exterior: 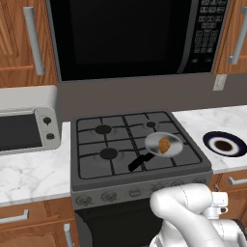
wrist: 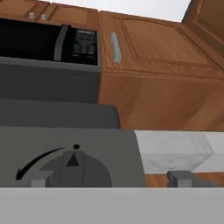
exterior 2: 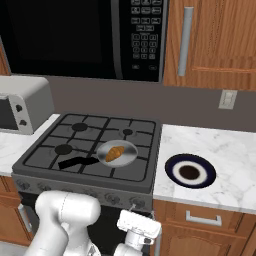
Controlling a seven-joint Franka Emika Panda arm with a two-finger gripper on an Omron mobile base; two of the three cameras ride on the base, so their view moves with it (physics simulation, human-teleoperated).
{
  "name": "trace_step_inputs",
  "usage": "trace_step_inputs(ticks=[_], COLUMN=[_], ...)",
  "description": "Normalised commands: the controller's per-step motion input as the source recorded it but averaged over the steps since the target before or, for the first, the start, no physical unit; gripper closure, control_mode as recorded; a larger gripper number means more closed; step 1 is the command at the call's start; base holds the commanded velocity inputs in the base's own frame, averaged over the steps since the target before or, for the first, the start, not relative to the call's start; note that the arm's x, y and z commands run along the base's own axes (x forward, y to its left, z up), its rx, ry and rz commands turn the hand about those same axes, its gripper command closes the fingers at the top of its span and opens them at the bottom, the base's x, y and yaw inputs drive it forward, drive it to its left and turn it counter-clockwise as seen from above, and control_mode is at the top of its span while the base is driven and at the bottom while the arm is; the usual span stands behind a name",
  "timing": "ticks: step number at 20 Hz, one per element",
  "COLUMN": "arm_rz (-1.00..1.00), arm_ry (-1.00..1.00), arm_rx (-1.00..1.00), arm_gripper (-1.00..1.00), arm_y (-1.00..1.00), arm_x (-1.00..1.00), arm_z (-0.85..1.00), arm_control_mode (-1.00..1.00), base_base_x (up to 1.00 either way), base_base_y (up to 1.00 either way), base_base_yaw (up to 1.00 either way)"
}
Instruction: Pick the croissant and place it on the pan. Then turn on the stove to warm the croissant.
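Croissant: the croissant (exterior: 165, 144) lies inside the pan (exterior: 155, 142), at about its centre in both base views.
Pan: the pan rests on the front right burner of the stove (exterior: 91, 166), with its black handle (exterior: 139, 162) pointing toward the front left of the cooktop.
Stove: four burners under black grates; a row of knobs runs along the front panel below the cooktop edge.
Knob: in the hand view one knob (wrist: 72, 168) stands directly ahead on the grey front panel, with a pointer mark on its face, a small dot above it and a curved arrow to its left.
Arm: the white arm is folded low in front of the stove, below the level of the cooktop, in both base views.
Gripper: the gripper (wrist: 111, 179) faces the front panel. Its two finger tips are spread apart, one at the knob's lower left and one further right, past the panel's edge. Whether either tip touches the knob cannot be told.
Plate: a round dark blue plate (exterior 2: 172, 171) with a brown centre sits on the marble counter (exterior 2: 235, 165) right of the stove.
Toaster oven: a silver toaster oven (exterior: 48, 126) stands on the counter left of the stove.
Microwave: a black microwave (exterior: 120, 34) hangs above the stove between wooden cabinets (exterior 2: 220, 35).
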Motion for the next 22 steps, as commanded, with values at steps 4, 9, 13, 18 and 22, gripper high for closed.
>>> trace_step_inputs(ticks=[4, 9, 13, 18, 22], arm_rz=[0.00, 0.02, 0.07, 0.13, 0.15], arm_ry=[-0.08, -0.11, -0.12, -0.12, -0.13], arm_rx=[0.00, 0.00, 0.00, 0.00, 0.00], arm_gripper=[-1.00, -1.00, -1.00, -1.00, -1.00], arm_y=[0.01, 0.10, 0.35, 0.51, 0.48], arm_x=[0.21, 0.31, 0.38, 0.50, 0.44], arm_z=[-0.13, -0.07, -0.01, -0.02, -0.09], arm_control_mode=[-1.00, -1.00, -1.00, -1.00, -1.00], base_base_x=[0.00, 0.00, 0.00, 0.00, 0.00], base_base_y=[0.00, 0.00, 0.00, 0.00, 0.00], base_base_yaw=[0.00, 0.00, 0.00, 0.00, 0.00])
